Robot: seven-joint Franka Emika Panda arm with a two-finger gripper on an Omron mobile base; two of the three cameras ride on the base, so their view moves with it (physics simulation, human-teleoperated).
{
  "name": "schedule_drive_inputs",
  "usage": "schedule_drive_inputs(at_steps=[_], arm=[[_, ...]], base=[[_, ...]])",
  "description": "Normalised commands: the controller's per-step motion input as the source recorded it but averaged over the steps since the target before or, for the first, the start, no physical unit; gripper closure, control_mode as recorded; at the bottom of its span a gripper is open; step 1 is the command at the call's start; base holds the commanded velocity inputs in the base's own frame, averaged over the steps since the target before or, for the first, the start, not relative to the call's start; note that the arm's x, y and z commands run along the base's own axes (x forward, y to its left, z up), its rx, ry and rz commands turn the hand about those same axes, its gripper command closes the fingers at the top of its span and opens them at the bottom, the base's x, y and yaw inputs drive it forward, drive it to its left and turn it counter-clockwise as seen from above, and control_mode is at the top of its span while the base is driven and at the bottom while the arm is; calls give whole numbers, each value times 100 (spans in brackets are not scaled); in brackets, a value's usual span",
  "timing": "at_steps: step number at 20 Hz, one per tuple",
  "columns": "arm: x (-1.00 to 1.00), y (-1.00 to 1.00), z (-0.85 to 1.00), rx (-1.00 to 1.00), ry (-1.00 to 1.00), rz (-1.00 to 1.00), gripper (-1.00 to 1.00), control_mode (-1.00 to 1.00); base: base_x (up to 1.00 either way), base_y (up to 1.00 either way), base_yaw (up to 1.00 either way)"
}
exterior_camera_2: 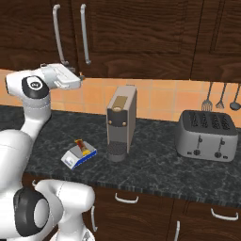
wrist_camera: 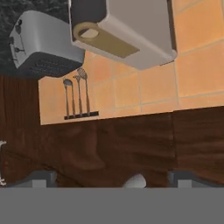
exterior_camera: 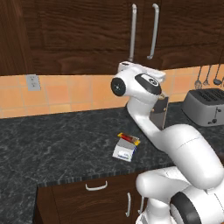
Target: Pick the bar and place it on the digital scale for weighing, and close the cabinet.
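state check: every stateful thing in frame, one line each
bar: lying on the digital scale, not held
digital scale: flat on the counter, bar on top
cabinet: both doors look shut
gripper: open, empty, raised up by the cabinet's lower edge
coffee machine: upright on the counter, nothing under its spout
toaster: on the counter, slots look empty
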Motion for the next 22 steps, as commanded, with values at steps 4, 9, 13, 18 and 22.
schedule_drive_inputs(at_steps=[4,9,13,18,22], arm=[[65,-43,0,4,-5,8,-100,-100],[92,-6,0,0,-11,10,-100,-100],[100,0,0,0,-11,10,-100,-100],[100,-2,-1,-1,-8,11,-100,-100],[100,-8,-18,0,0,14,-100,-100]], base=[[0,0,0],[0,0,0],[0,0,0],[0,0,0],[0,0,0]])
